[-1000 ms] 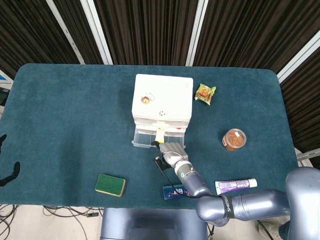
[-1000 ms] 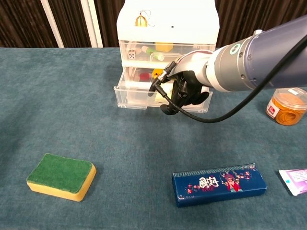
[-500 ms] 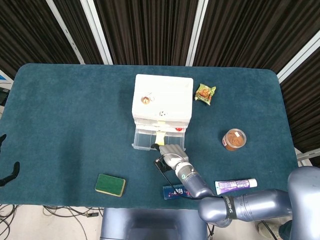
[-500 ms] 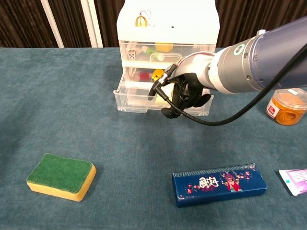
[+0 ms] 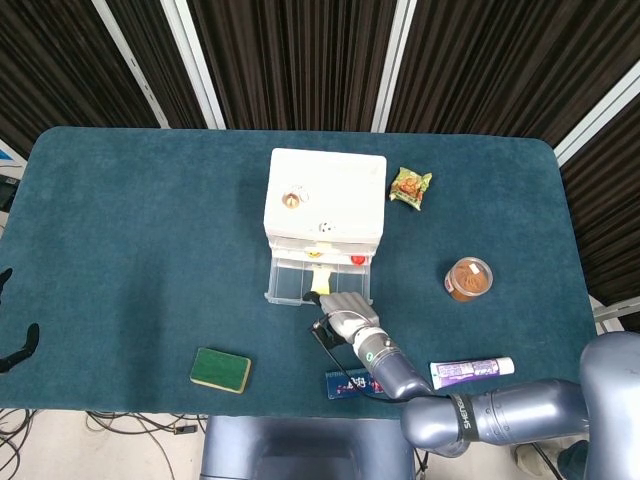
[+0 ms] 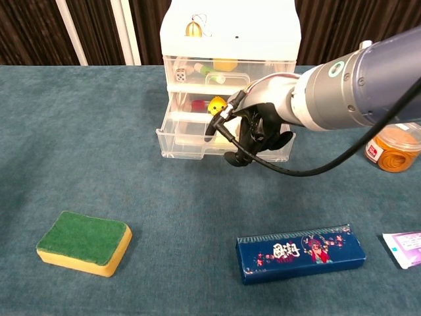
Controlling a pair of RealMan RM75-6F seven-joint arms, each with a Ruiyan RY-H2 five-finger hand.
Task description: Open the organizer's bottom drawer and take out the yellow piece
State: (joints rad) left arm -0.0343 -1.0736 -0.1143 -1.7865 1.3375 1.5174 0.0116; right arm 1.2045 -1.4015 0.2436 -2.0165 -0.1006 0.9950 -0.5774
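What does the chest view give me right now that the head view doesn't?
Only the chest view looks through the clear drawer fronts of the organizer: small items inside, including a yellow piece behind the open bottom drawer.

Only the head view shows the snack packet to the right of the organizer, the whole tube and the table edges.

Both show the right hand at the pulled-out drawer, the green sponge, the blue box and the orange jar. Whether the hand holds anything is unclear. The left hand appears only in the head view.

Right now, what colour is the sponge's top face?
Dark green, over a yellow base; sponge clearest in chest view.
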